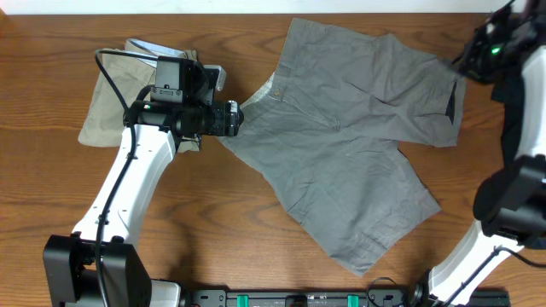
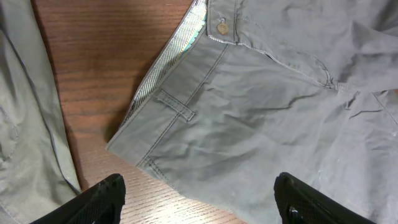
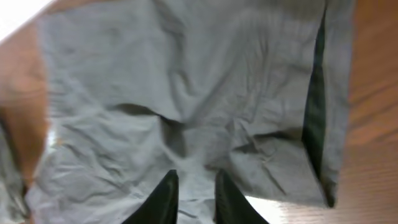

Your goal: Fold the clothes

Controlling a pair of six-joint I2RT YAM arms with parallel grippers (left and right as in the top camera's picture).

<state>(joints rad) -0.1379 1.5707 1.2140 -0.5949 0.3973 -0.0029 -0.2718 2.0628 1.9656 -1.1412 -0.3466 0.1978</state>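
Note:
The grey shorts (image 1: 350, 128) lie spread out across the middle of the table, waistband to the left and legs to the right. My left gripper (image 1: 237, 118) is open at the waistband's near corner, and the left wrist view shows the gripper (image 2: 199, 185) straddling that corner of the grey shorts (image 2: 261, 118), with button and belt loop ahead. My right gripper (image 1: 461, 61) is over the far right leg hem. In its wrist view the right gripper (image 3: 194, 180) has its fingers close together above the grey shorts (image 3: 186, 81), holding nothing. The beige shorts (image 1: 111, 102) lie folded at the far left.
The beige shorts (image 2: 25, 124) lie just left of my left gripper, with a strip of bare wooden table (image 2: 99, 68) between them and the grey shorts. The arm bases stand at the table's front edge (image 1: 281, 298).

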